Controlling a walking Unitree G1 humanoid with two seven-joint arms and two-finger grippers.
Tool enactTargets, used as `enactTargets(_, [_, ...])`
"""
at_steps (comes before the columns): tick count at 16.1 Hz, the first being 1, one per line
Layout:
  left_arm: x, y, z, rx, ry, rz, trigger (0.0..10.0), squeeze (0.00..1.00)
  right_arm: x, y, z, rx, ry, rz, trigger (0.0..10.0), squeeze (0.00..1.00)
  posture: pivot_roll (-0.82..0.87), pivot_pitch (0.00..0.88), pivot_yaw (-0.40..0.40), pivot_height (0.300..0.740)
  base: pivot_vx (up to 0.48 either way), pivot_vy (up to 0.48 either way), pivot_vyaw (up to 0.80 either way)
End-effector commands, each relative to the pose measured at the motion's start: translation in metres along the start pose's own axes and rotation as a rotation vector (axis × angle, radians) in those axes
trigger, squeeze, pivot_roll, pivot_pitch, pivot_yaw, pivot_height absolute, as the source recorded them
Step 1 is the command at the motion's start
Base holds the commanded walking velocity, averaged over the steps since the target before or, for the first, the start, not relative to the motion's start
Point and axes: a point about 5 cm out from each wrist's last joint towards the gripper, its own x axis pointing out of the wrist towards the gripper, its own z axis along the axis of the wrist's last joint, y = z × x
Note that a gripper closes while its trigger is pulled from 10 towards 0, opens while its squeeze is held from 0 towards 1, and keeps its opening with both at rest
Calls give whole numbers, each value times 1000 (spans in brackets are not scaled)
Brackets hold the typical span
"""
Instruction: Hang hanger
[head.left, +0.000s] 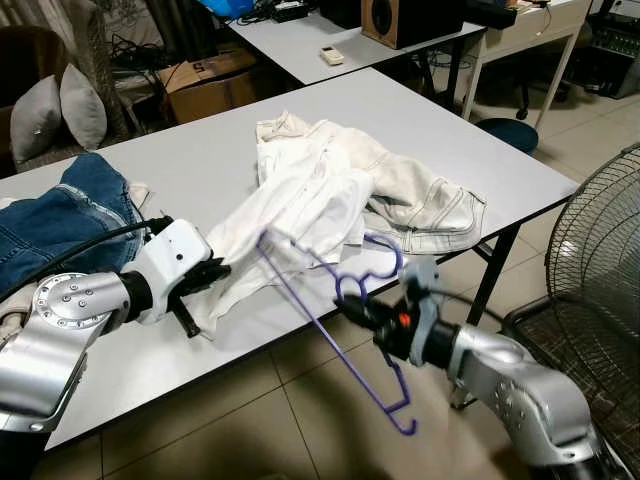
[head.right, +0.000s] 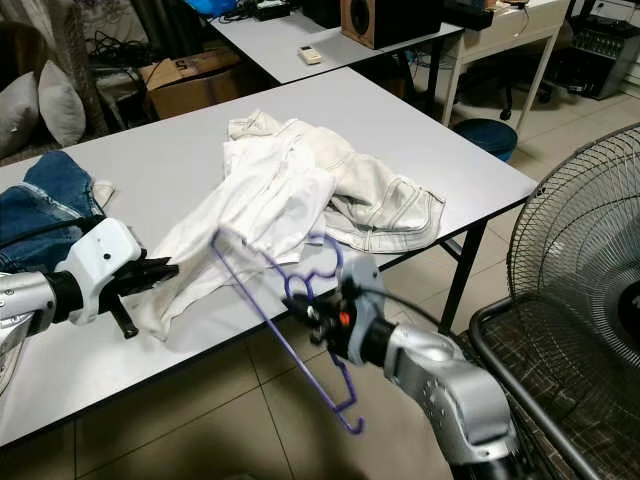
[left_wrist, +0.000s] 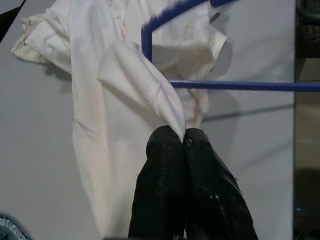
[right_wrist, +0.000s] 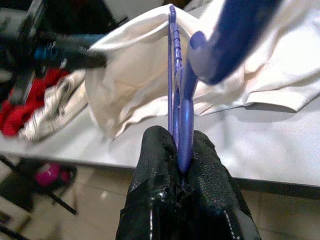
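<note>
Counted: one purple hanger (head.left: 330, 320), one white shirt (head.left: 300, 215), one cream garment (head.left: 420, 200), one denim piece (head.left: 60, 225), two grey tables (head.left: 200, 160), two cushions (head.left: 60, 110), one fan (head.left: 600, 260), two grippers (head.left: 215, 272) (head.left: 355, 308).

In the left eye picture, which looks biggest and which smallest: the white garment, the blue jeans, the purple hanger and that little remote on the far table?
Largest to smallest as they look:
1. white garment
2. blue jeans, cut off by the picture's edge, so unsure against the hanger
3. purple hanger, long but thin, nearer the camera
4. remote, farthest away
</note>
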Motion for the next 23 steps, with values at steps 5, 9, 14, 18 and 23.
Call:
enactTargets(5, [10, 6, 12, 11, -16, -76, 0, 0, 36, -1, 9, 374, -61, -62, 10000, 0, -109, 0, 181, 740, 0, 0, 0])
enactTargets(9, [17, 17, 32, 35, -80, -67, 0, 0, 64, 6, 15, 458, 39, -61, 10000, 0, -88, 0, 179, 740, 0, 0, 0])
enactTargets(14, [8, 40, 43, 58, -131, 118, 0, 0, 51, 7, 4, 168, 193, -53, 10000, 0, -89, 0, 168, 740, 0, 0, 0])
enactTargets(18, [3, 43, 51, 87, -183, 179, 0, 0, 43, 12, 9, 68, 217, 9, 10000, 0, -89, 0, 150, 740, 0, 0, 0])
enactTargets(23, [-6, 17, 65, 142, -275, -45, 0, 0, 41, 9, 9, 15, 251, 32, 10000, 0, -86, 0, 124, 740, 0, 0, 0])
